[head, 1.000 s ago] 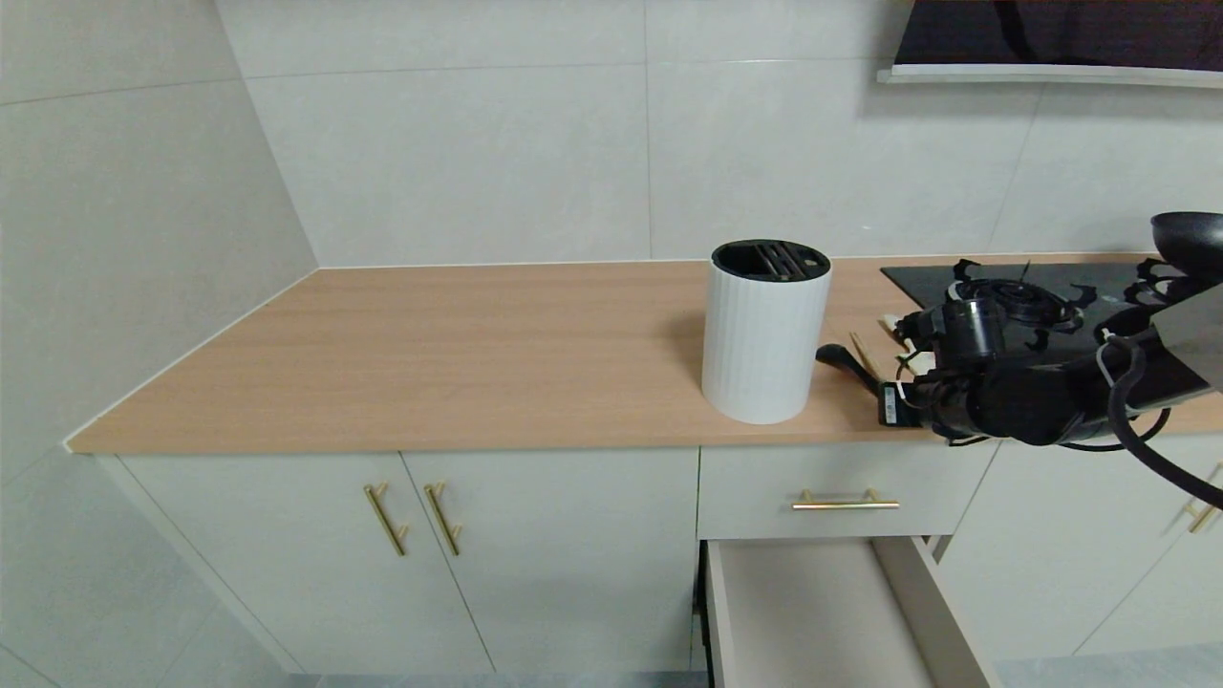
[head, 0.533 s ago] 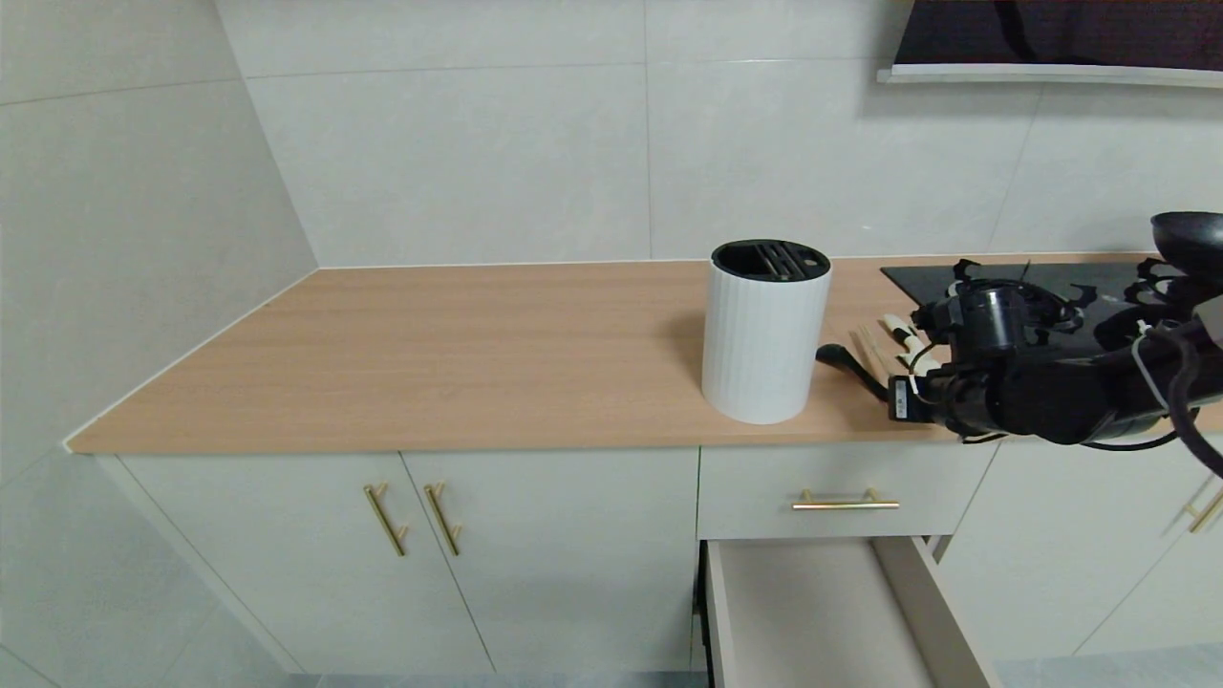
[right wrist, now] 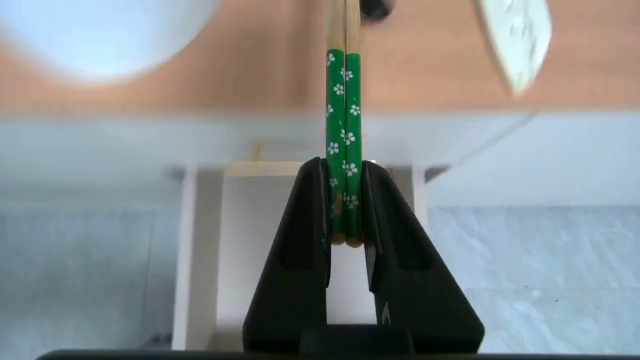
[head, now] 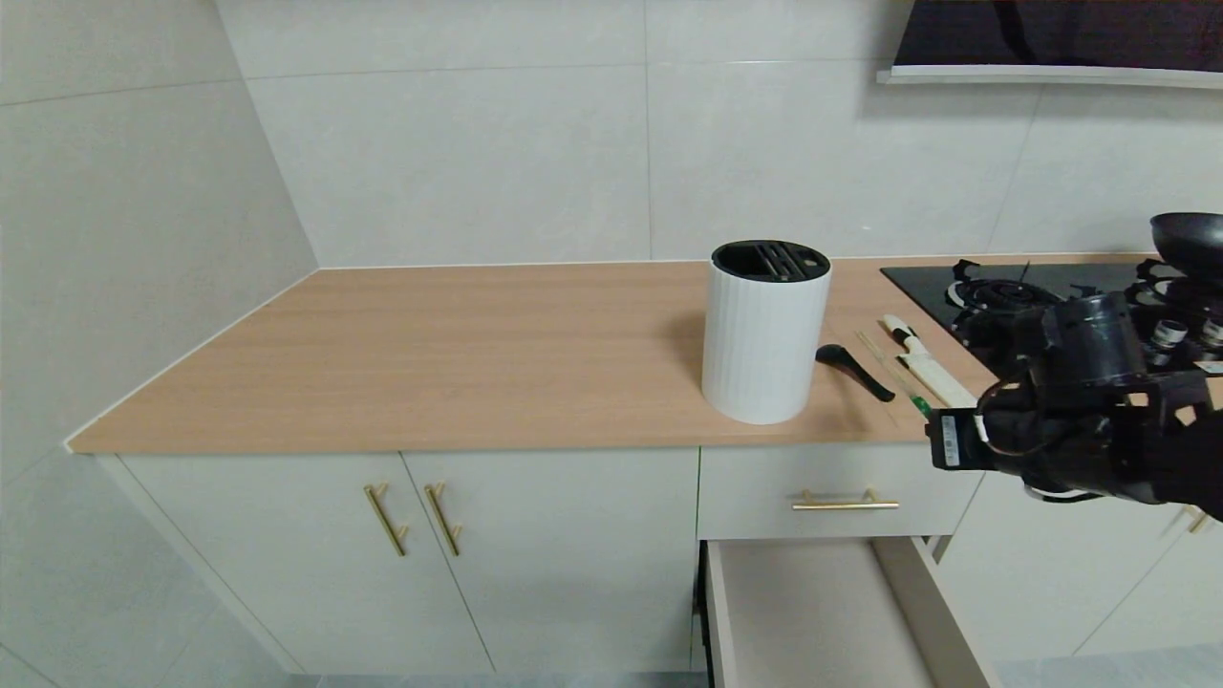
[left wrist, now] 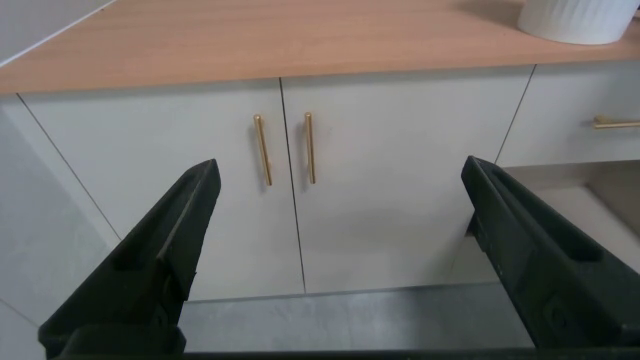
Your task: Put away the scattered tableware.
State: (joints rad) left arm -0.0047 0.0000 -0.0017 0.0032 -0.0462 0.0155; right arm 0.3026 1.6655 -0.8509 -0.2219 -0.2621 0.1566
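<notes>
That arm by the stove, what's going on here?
The robot is tidying up cutlery. Its right claw is shut on the green ends of a pair of chopsticks at the front edge of the counter, just above an open drawer. A black spoon and a pale utensil lie on the counter beside a white holder. The left claw is open and empty, down by the cupboard doors.
</notes>
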